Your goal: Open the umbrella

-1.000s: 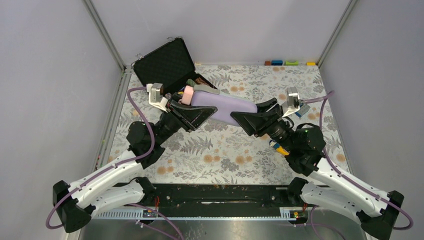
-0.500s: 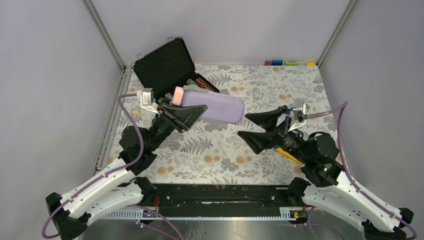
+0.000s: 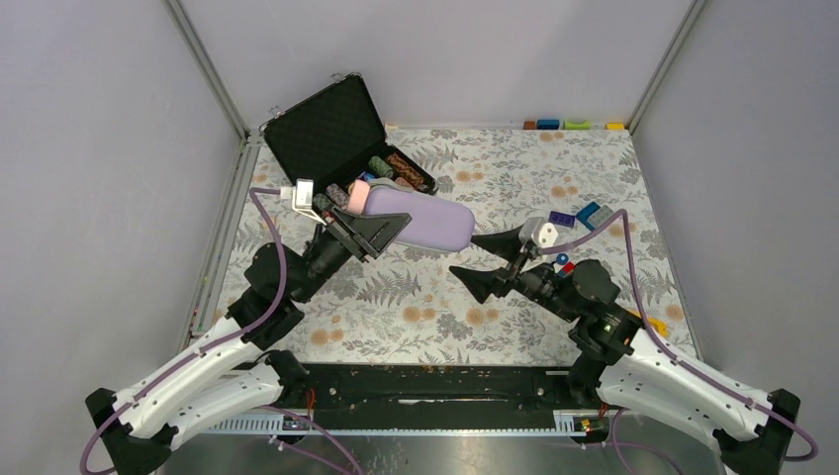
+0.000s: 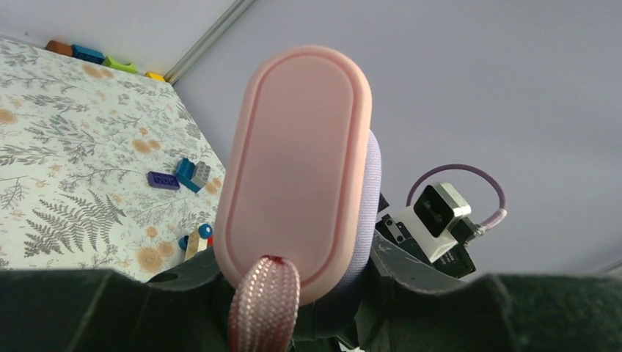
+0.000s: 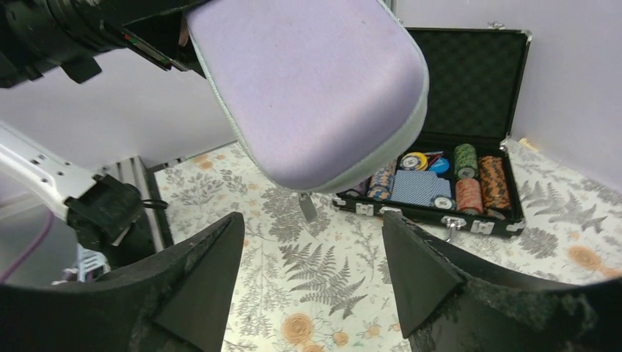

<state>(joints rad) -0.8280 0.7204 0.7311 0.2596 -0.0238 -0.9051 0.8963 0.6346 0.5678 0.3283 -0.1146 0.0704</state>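
We count one compact folding umbrella (image 4: 297, 176), showing only its small pink oval handle and a braided pink wrist strap. The rest of it is inside one lilac-grey tube-shaped fabric sleeve (image 3: 425, 223). There is one black hard case (image 3: 322, 129), open at the far left corner, with rows of coloured chips (image 5: 469, 183) in it. Four small toy bricks (image 3: 547, 124) sit in a line along the far edge. A purple flat brick (image 3: 561, 218) and a blue-and-grey pair (image 3: 594, 213) lie beside the right arm. Two arms are at work. The left end effector (image 3: 381, 226) is closed to a narrow gap around the handle end of the umbrella and holds it up off the floral tabletop (image 3: 435, 307). The handle pokes back toward the left wrist camera. From these views we cannot quite tell whether the fingers press on the sleeve fabric or on the handle itself. The right end effector (image 3: 463, 254) stands wide, holding nothing. Its two black fingertips sit just off the sleeve's rounded free end, apart from it, with that end hanging above the gap between them in the right wrist view. The case lies close behind the umbrella. The grey walls close in on the left, right and far sides. The middle and near part of the tabletop, between the two arms, is bare patterned cloth.
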